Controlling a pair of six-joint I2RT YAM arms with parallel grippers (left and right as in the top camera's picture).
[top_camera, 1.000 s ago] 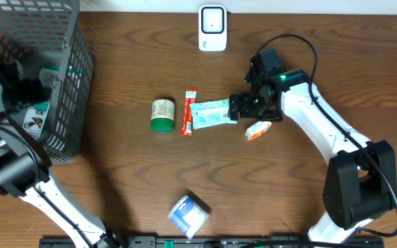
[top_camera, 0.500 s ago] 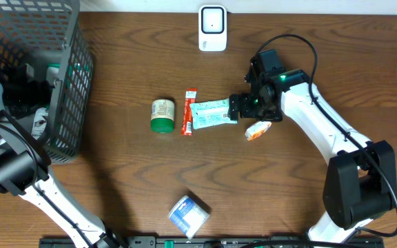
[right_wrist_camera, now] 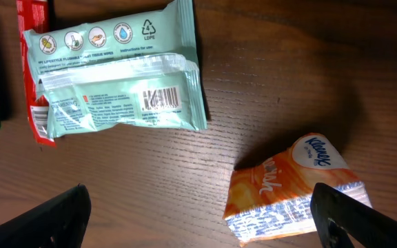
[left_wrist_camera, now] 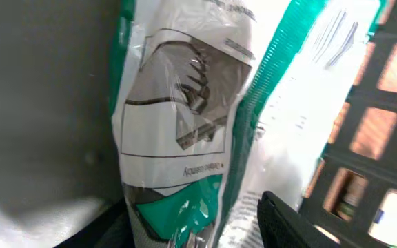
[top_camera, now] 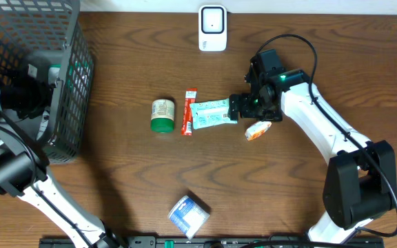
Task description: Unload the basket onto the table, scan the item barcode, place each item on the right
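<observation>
- Left claw point(left_wrist_camera: 198, 229) is seen inside the basket point(top_camera: 74, 83) at a green-and-white packet point(left_wrist_camera: 178, 138); whether it is gripped cannot be told.
- Right claw point(top_camera: 235, 107) is held wide open, empty; wipes pack point(right_wrist_camera: 116, 76) is laid at its 9 o'clock, barcode up.

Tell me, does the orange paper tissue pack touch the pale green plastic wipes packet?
Apart. The right wrist view shows bare wooden table between the tissue pack and wipes packet.
</observation>
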